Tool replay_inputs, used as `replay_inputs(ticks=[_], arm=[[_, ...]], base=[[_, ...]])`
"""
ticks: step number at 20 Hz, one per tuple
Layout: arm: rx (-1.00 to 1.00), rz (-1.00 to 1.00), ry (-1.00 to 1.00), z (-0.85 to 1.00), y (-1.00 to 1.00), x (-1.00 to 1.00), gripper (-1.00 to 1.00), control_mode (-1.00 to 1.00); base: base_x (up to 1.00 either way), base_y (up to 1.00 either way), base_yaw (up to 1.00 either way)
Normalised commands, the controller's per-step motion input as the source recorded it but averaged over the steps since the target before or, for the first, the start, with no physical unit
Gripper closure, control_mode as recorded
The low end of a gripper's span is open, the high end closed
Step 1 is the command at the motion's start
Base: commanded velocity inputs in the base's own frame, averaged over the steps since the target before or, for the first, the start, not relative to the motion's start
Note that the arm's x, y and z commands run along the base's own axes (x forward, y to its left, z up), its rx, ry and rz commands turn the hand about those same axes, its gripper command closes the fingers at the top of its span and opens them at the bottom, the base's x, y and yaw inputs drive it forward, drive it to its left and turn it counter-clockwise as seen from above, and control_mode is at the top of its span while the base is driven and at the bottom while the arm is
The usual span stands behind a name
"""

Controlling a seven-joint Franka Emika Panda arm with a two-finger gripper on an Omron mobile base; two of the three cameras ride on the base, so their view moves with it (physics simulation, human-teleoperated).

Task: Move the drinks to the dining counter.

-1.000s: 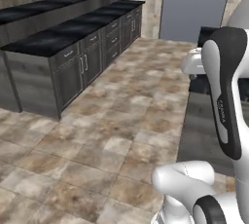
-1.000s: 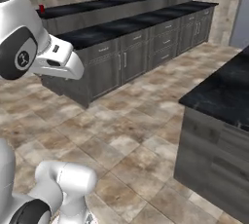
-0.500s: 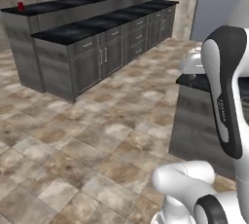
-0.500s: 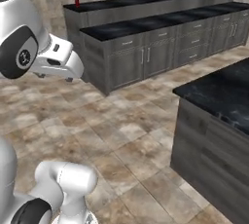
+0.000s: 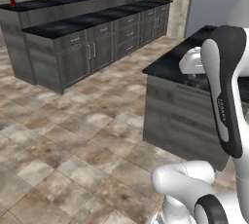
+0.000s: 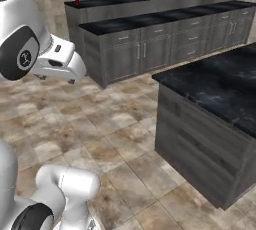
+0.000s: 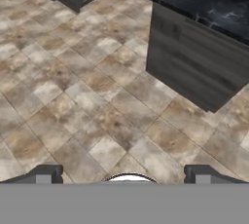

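Spreading wide with nothing between its tips, the gripper (image 7: 124, 177) is seen above the tiled floor (image 7: 87, 96). A red can (image 5: 13, 2) is seen on the raised ledge at the far left end of the dining counter (image 5: 92, 18); a shorter black-topped block (image 6: 220, 89) lies near right.

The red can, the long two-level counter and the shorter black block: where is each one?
red can (image 5: 13, 2): left base view, on its side wall.
dining counter (image 5: 92, 18): left base view, lower black top.
shorter block (image 6: 220, 84): right base view, its black top.
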Motion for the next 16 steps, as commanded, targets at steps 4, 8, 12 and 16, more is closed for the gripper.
replay_inputs(ticks=[4,8,12,16], arm=[[0.00,0.00,0.00,0.00,0.00,0.00,-1.00,1.00],[0.00,0.00,0.00,0.00,0.00,0.00,-1.00,1.00],[0.00,0.00,0.00,0.00,0.00,0.00,-1.00,1.00],[0.00,0.00,0.00,0.00,0.00,0.00,-1.00,1.00]], base=[[-0.95,-1.00,0.30],[-0.91,-1.00,0.47],[-0.97,-1.00,0.58],[-0.84,-0.69,0.80]])
